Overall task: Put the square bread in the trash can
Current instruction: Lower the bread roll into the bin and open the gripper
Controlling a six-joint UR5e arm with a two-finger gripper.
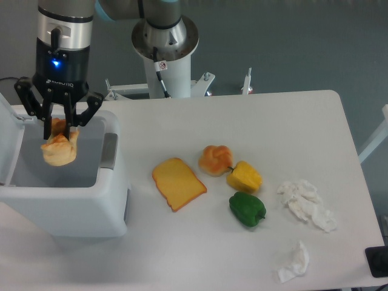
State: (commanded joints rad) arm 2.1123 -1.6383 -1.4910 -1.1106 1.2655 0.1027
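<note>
Gripper (59, 130) holds a pale bread piece (59, 150) over the open trash can (66, 206); release outstanding; flat bread slice (178, 182) lies on table (242, 121).

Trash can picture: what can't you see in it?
- Bottom of the trash can: hidden by its own front wall, camera view.
- Part of the bread piece: hidden by the gripper fingertips that hold it.
- Open lid: cut off by the left edge.
- Dark thing: cut off at the right edge.
</note>
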